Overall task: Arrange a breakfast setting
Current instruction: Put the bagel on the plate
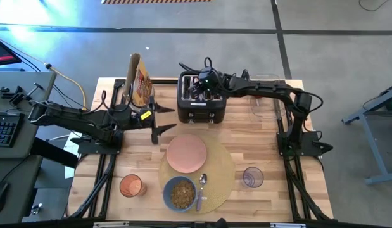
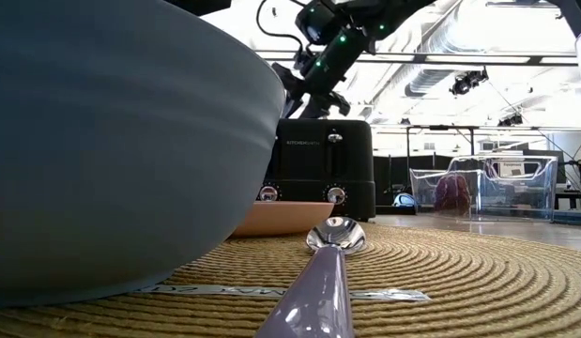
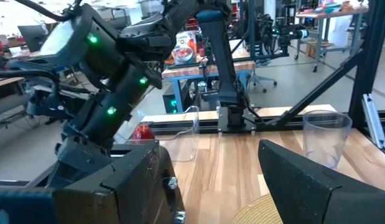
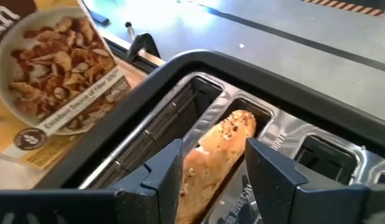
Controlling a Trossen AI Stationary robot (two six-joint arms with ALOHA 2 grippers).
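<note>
My right gripper (image 4: 214,171) is open around the bagel (image 4: 214,155) in the toaster (image 1: 201,98); a crooked lift could snag it on the slot.

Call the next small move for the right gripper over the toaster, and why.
Probably ease down over the bagel and close the fingers on it. In the right wrist view the right gripper has its dark fingers on either side of the seeded tan bagel half, which stands in a slot of the black four-slot toaster. The round pink plate on the woven tan placemat is bare. The left gripper waits open beside the toaster.
</note>
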